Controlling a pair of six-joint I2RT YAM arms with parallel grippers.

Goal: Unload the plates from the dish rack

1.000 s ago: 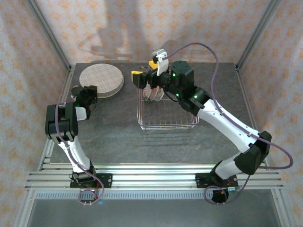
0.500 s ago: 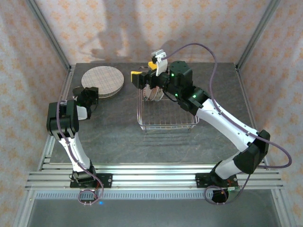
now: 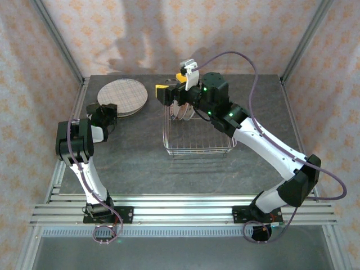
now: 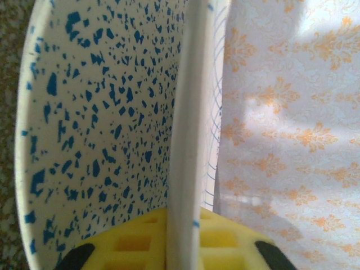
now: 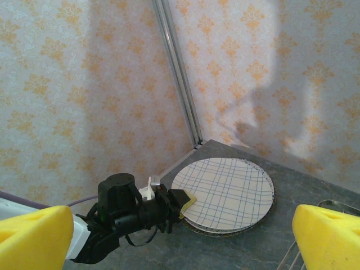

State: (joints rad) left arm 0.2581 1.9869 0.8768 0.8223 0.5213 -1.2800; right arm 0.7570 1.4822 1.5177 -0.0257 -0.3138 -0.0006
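At far left, the left gripper pinches the plaid plate; the wide-spread right gripper half-hides racked plates.

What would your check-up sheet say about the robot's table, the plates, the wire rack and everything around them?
Surface: dark speckled table, no spills seen.
Job's things: dish rack mid-table, a few standing plates at its far end; plate stack far left, plaid plate on top.
Clutter: nothing seen.
Grippers: left end effector pinches the plaid plate's rim; right end effector is open above the standing plates.
Cables: purple cables loop along both arms.
Surroundings: patterned walls, metal frame.
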